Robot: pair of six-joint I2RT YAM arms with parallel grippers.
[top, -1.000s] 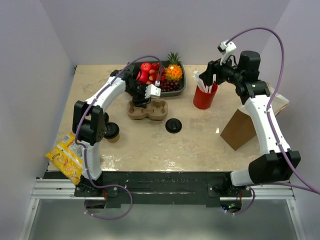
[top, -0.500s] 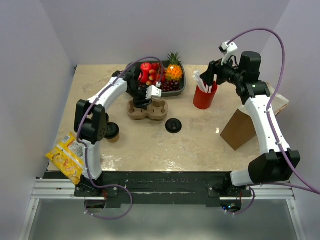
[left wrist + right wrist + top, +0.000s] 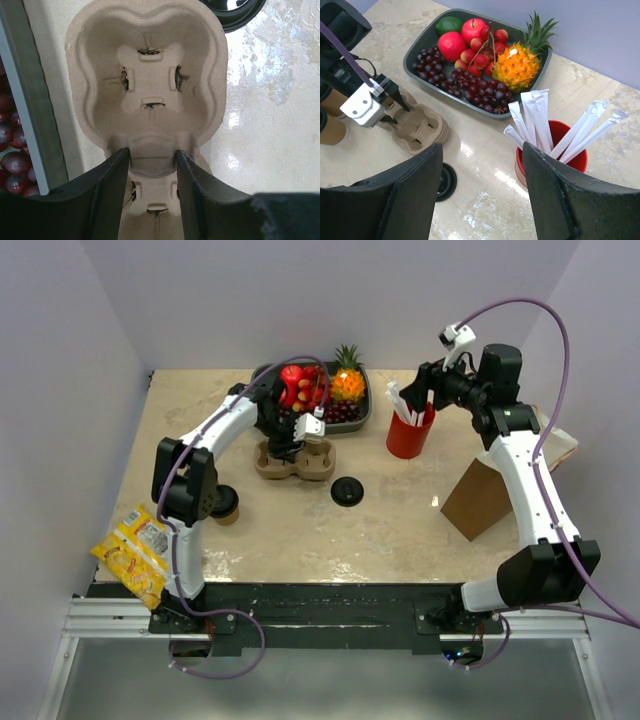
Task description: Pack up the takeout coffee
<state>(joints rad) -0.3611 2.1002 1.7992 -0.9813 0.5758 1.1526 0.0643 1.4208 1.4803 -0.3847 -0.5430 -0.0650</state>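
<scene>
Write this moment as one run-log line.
left gripper: pinching carrier at middle | right gripper: open, near straws | coffee cup: on table, unpacked

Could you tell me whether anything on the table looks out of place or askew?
Yes: the yellow snack packet hangs over the table's near left corner, partly off the edge. A black lid also lies loose on the table, apart from the paper cup.

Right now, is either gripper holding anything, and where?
The left gripper clamps the cup carrier at the waist between its wells; the right gripper holds nothing.
</scene>
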